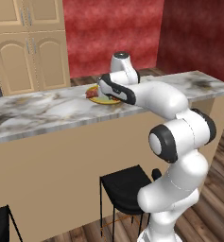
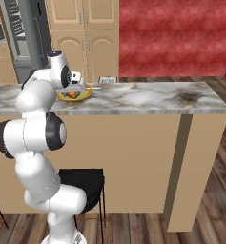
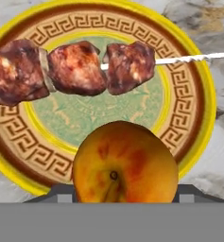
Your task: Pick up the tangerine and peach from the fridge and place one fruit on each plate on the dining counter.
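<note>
The peach (image 3: 125,163), orange-red with darker blotches, sits between the fingertips of my gripper (image 3: 123,194), whose jaws stand against its two sides. It is low over the near edge of the yellow-green plate (image 3: 85,118), which bears a skewer of brown meat pieces (image 3: 75,66). In the right base view the peach (image 2: 73,95) is at the plate (image 2: 88,93) on the dining counter (image 2: 148,97), under my gripper (image 2: 76,90). In the left base view my forearm crosses in front of the plate (image 1: 104,100). The tangerine is out of view.
The grey fridge (image 2: 24,43) stands open behind the counter at the left, beside tan cupboards (image 2: 86,43). Black stools (image 1: 125,184) stand under the counter's front. The marbled top (image 1: 38,113) runs long to both sides of the plate.
</note>
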Tool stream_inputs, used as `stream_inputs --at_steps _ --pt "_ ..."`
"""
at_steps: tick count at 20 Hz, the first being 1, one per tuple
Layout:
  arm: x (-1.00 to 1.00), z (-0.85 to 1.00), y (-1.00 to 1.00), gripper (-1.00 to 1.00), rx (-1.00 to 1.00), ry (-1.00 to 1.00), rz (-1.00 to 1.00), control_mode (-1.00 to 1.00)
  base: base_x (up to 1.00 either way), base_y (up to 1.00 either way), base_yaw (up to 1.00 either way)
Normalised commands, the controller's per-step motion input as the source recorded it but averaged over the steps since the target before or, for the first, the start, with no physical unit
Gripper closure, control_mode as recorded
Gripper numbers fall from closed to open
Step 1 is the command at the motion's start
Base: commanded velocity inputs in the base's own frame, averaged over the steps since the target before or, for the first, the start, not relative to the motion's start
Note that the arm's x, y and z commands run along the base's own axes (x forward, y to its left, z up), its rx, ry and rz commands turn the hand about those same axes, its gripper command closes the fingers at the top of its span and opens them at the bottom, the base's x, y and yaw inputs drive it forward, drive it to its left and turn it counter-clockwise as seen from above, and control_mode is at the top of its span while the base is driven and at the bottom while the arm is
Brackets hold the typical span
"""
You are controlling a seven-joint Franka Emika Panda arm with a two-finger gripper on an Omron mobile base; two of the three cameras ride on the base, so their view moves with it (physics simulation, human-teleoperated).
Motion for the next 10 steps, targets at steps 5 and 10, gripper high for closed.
stream_inputs --at_steps 5,10 --pt "0.21 0.0 0.0 1.0 0.0 0.03 -0.02 -1.0 0.0 0.0 0.0" --pt "0.21 0.0 0.02 1.0 0.0 0.03 -0.03 -1.0 0.0 0.0 0.0"
